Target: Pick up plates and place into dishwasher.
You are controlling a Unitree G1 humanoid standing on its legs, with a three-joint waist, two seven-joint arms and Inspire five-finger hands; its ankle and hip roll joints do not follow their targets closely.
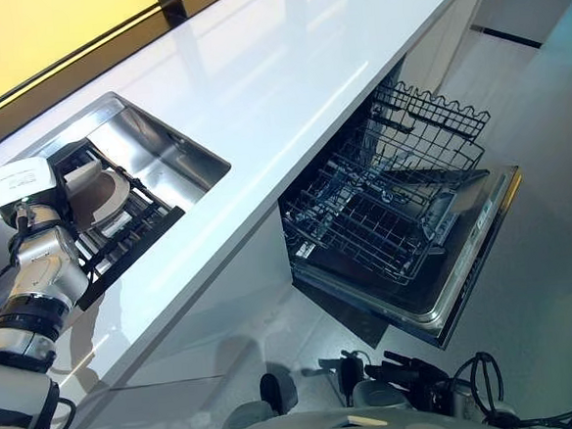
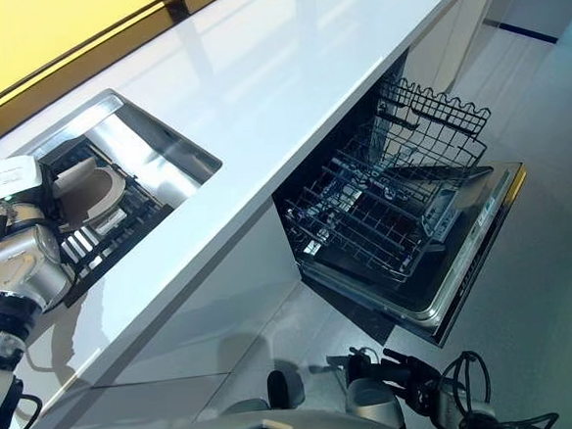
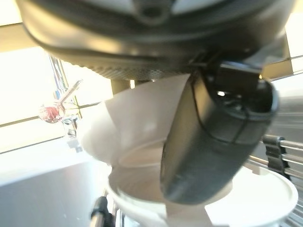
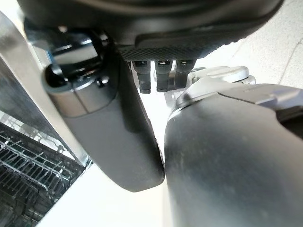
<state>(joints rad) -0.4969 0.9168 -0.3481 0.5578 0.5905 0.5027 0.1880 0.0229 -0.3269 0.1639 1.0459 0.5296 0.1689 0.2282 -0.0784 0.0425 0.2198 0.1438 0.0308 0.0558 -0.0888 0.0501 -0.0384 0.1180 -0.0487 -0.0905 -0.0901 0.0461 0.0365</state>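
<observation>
One white plate lies in a black drying rack [image 1: 140,230] inside the steel sink [image 1: 169,149], and another is tilted up at my left hand. My left arm reaches into the sink from the left, and its hand [image 3: 213,137] is right at the plates. Seen from the left wrist, the dark thumb lies across the front of a white plate [image 3: 137,123], with another plate [image 3: 265,198] below it. The dishwasher [image 1: 466,261] stands open under the counter, its lower wire rack [image 1: 384,208] pulled out and bare. My right hand [image 1: 405,371] hangs low near the floor, open and holding nothing.
A long white counter [image 1: 288,97] runs between the sink and the dishwasher. The chrome faucet [image 3: 61,94] rises behind the plates. The dishwasher's lowered door juts out over the grey floor [image 1: 537,158].
</observation>
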